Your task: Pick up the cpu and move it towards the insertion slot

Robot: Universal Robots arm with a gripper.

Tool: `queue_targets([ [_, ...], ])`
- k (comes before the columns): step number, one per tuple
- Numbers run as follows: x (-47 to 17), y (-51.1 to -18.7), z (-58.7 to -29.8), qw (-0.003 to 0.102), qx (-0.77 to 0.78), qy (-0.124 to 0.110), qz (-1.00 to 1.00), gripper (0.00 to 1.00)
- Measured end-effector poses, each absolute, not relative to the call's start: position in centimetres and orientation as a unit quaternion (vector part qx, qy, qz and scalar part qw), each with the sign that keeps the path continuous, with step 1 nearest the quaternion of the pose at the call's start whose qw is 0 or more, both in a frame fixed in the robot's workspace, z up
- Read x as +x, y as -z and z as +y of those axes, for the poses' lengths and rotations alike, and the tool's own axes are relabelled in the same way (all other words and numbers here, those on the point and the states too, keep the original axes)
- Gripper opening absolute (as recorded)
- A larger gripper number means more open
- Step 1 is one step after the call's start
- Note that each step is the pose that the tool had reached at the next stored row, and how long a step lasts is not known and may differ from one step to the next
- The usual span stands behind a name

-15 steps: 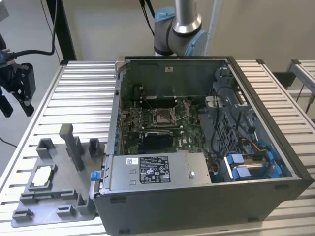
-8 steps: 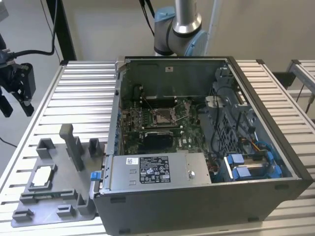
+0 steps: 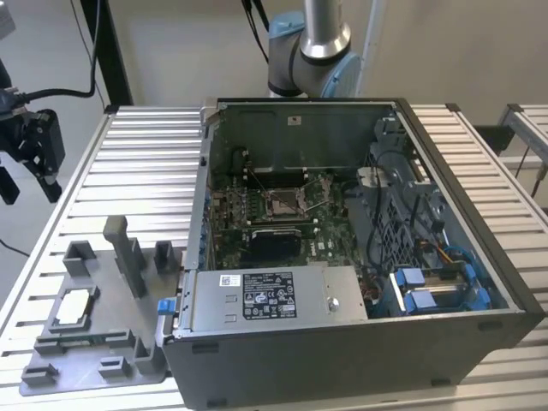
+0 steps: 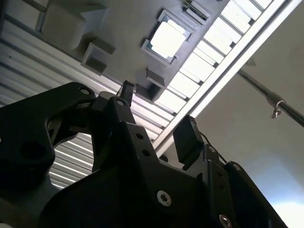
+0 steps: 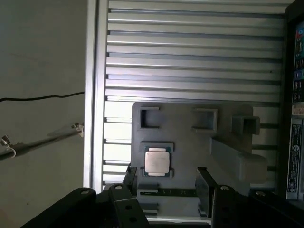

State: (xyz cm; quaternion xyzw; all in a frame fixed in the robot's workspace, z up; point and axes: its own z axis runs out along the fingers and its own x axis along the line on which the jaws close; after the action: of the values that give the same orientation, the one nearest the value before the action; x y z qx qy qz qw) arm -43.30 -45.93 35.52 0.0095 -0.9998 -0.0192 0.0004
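- Silvery cpu (image 5: 157, 161) lies in grey fixture (image 5: 185, 118) on tabletop (image 5: 190, 57), exterior view's left.
- Jaws released, seemingly well clear of it; a clean pick needs them squared to its edges.

Exterior view overhead — both wrist views share cpu (image 5: 157, 162) (image 4: 167, 39).

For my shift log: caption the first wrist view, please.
Open gripper frames the cpu, seated in the grey fixture on the slatted table.
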Motion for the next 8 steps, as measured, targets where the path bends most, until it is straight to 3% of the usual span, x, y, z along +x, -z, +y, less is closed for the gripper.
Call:
queue_targets([
  [8,-43.31,-34.48,-45.92,0.0,0.009,0.019,-1.0,1.0],
])
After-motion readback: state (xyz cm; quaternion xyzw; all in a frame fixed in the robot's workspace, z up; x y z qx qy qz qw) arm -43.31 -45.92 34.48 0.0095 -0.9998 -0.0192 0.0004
